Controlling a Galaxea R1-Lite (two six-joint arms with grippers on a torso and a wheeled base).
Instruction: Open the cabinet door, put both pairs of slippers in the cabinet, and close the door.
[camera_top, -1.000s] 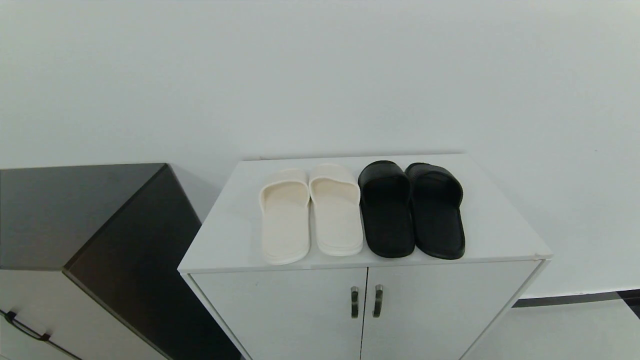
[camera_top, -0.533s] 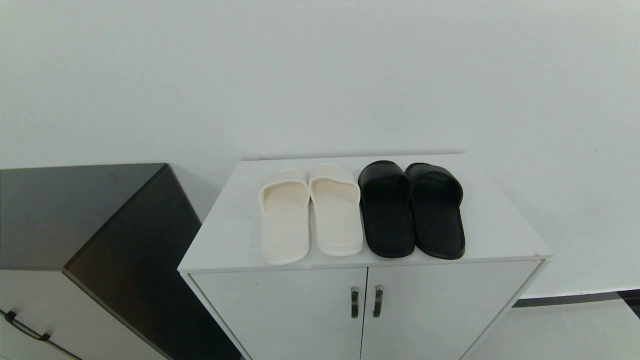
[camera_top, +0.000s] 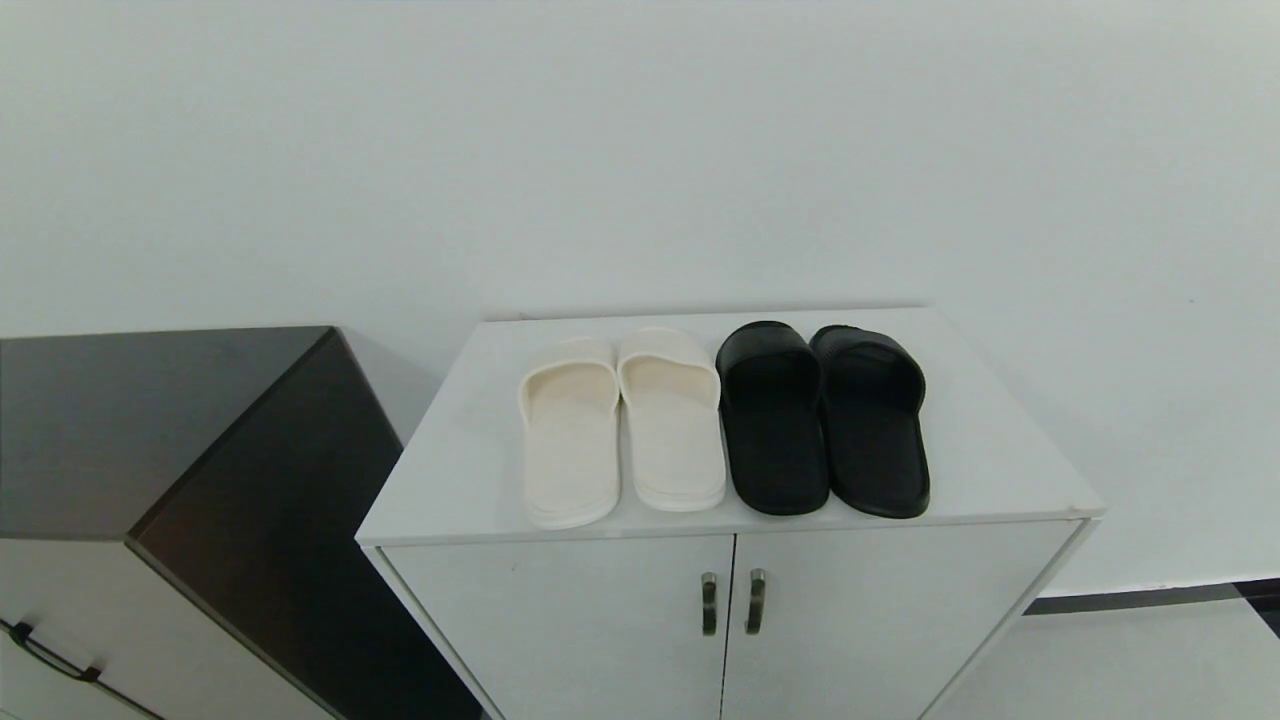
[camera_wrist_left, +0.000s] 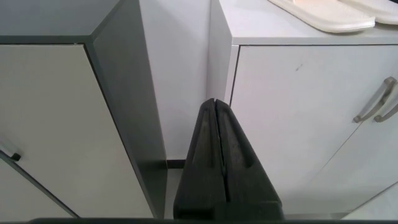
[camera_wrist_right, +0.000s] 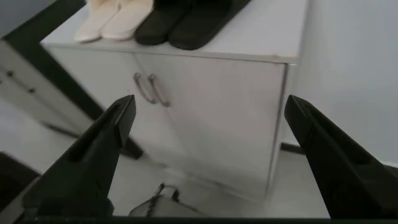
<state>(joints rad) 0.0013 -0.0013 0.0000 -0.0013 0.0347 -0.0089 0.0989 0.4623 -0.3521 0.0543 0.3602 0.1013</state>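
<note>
Head view, task at its outset. Both doors of the white cabinet (camera_top: 580, 640) are shut, and their two handles (camera_top: 757, 600) sit side by side at the centre seam. White slippers (camera_top: 668, 430) and black slippers (camera_top: 775, 430) lie side by side on the cabinet top, toes toward the wall. Left wrist view: left gripper (camera_wrist_left: 215, 107) low before the cabinet's left corner, fingers pressed together, holding nothing. Right wrist view: right gripper (camera_wrist_right: 210, 106) facing the doors from the right, fingers spread wide, empty. Dark cabinet (camera_top: 150, 420) stands just left. By judgement, no step is done: opening, both placements and closing are all left.
</note>
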